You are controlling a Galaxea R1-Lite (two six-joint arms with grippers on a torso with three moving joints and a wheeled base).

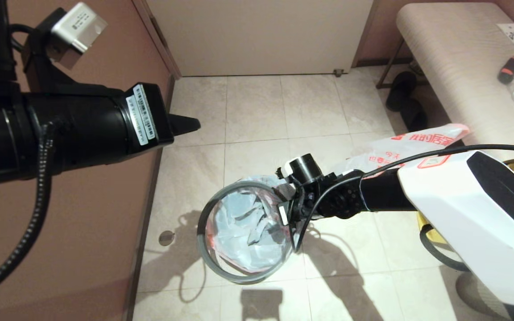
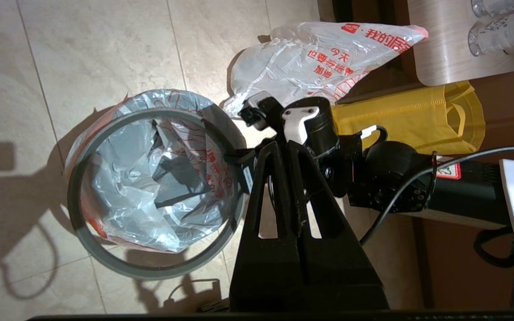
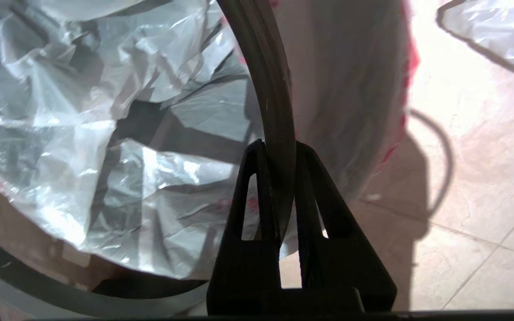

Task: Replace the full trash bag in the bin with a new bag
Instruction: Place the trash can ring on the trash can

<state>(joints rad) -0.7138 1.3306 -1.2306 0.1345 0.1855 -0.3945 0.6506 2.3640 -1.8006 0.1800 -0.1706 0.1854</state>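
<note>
Full trash bag (image 2: 324, 62): red print, logo then "我的…" near pink edge; below it, upright lines "今天", "也要…", "加油". Arm stickers unreadable.

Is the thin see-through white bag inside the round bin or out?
Inside: the thin see-through white bag lines the round bin, its edge folded over the rim.

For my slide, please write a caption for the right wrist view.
Right gripper shut on the grey hoop beside the new bag lining the bin.

Black left arm (image 1: 74, 129) with barcode labels; white-shelled right arm (image 1: 462, 200), black cable (image 1: 417, 157).
</note>
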